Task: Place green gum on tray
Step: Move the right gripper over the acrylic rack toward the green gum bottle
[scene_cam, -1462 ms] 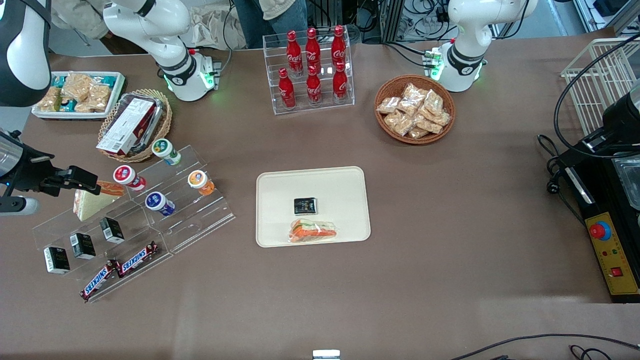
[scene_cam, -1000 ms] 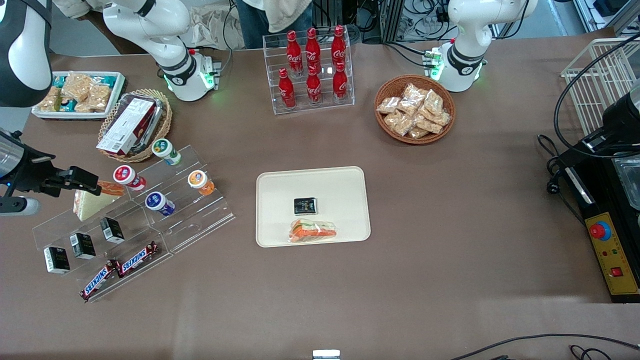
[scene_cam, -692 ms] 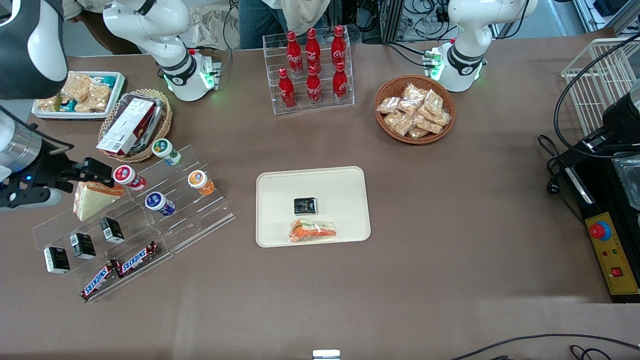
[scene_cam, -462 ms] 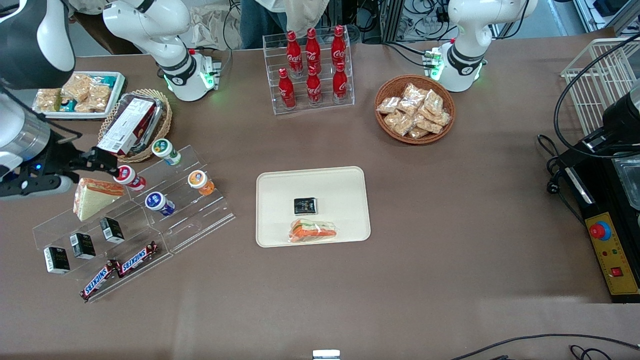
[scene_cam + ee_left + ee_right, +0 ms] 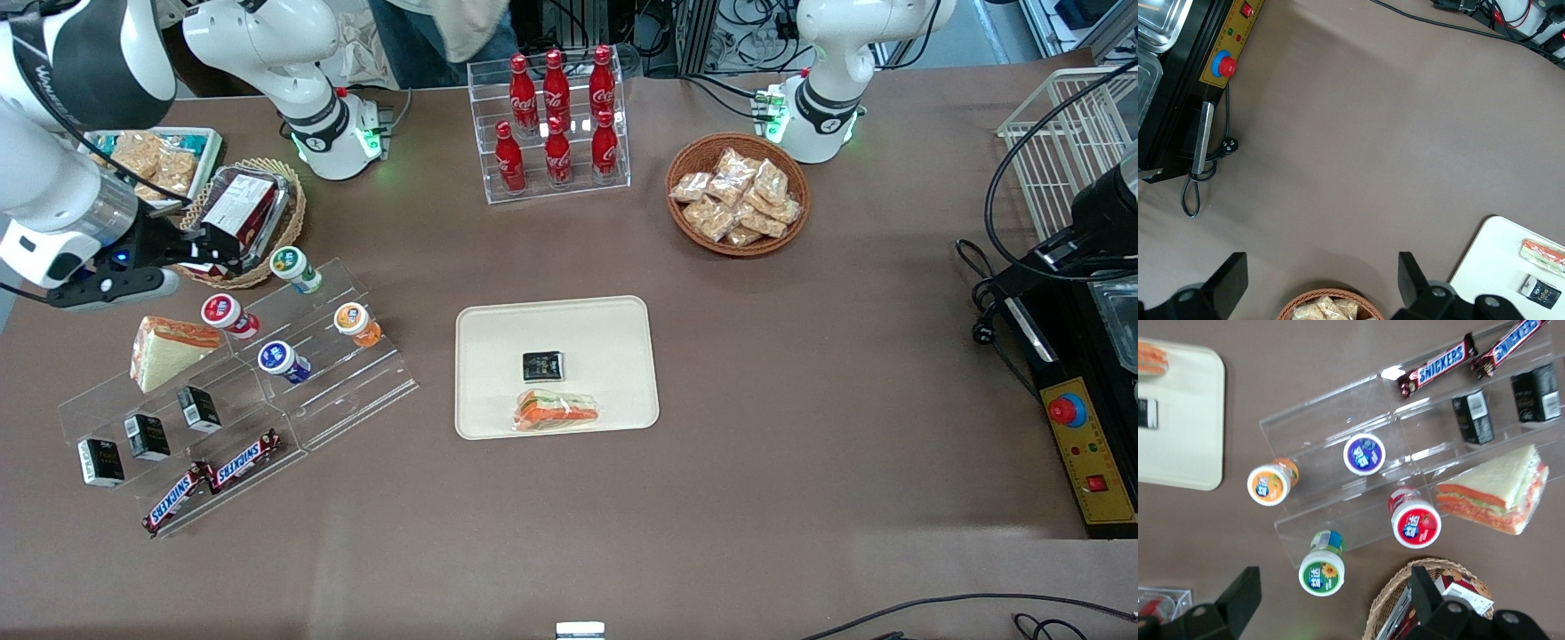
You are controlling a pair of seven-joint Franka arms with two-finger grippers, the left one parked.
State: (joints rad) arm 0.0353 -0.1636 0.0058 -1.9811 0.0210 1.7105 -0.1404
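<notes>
The green gum (image 5: 294, 268) lies on the top step of a clear acrylic rack (image 5: 356, 391), its white lid with green label facing up; it also shows in the right wrist view (image 5: 1321, 570). My right gripper (image 5: 222, 244) is open and empty, hovering over the edge of a wicker basket, beside the gum and a little toward the working arm's end. In the right wrist view the gripper (image 5: 1333, 600) has its fingers spread wide, with the gum's lid between them below. The cream tray (image 5: 498, 356) lies mid-table, holding a black packet and a wrapped sandwich; it also shows in the right wrist view (image 5: 1178, 420).
The rack also holds red-lidded (image 5: 224, 313), blue-lidded (image 5: 278, 358) and orange-lidded (image 5: 356, 322) bottles, a sandwich (image 5: 164, 349), black boxes and Snickers bars. A wicker basket with a box (image 5: 240, 222) is right under the gripper. A cola rack (image 5: 556, 124) and a snack basket (image 5: 736, 194) stand farther away.
The right gripper has moved from over the rack's sandwich away from the front camera to the wicker basket's edge, closer to the green gum. Nothing else moved.
</notes>
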